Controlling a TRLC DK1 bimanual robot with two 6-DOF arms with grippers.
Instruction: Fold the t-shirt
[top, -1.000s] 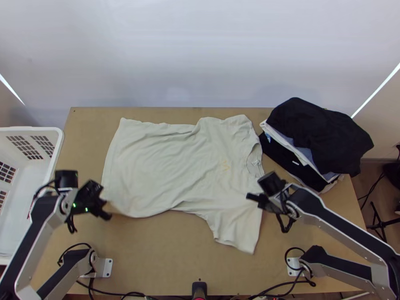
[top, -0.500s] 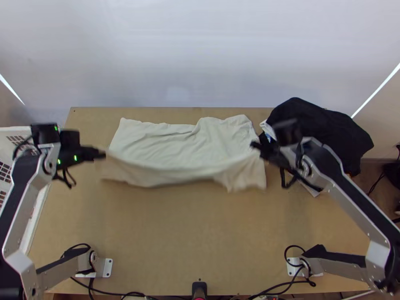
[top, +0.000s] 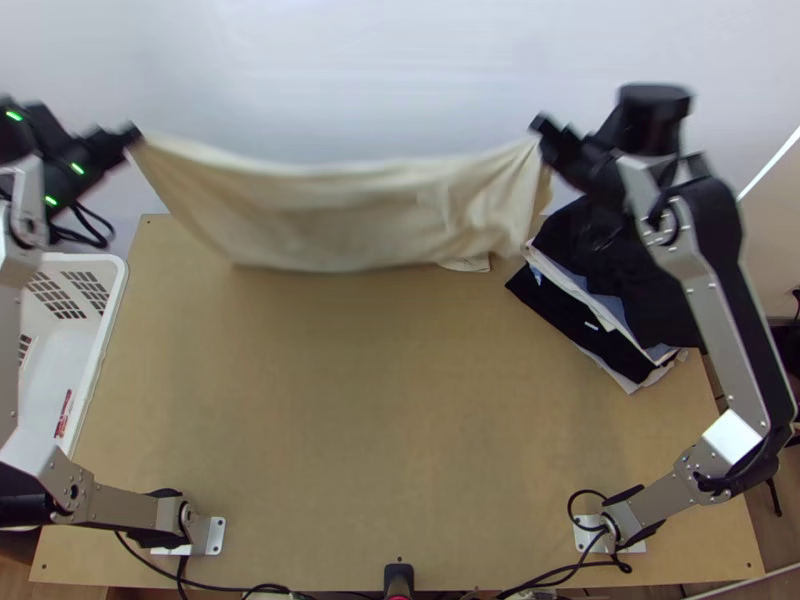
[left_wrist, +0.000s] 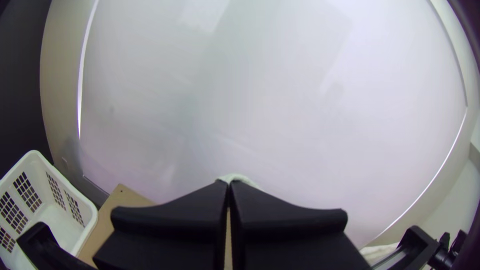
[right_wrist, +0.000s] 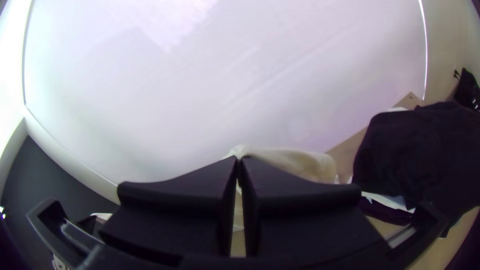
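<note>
Holding up pale shirt (top: 330, 220) | left tool (top: 131, 137) pinching one end | right tool (top: 541, 130) pinching the other | clothes pile (top: 590, 325) on tabletop (top: 350, 450)

Basket (top: 110, 312) left, clothes pile (top: 580, 318) right

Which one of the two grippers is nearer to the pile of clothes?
The right gripper: in the top view it is close to the pile, while the left gripper holds the t-shirt's opposite end, toward the white basket.
</note>
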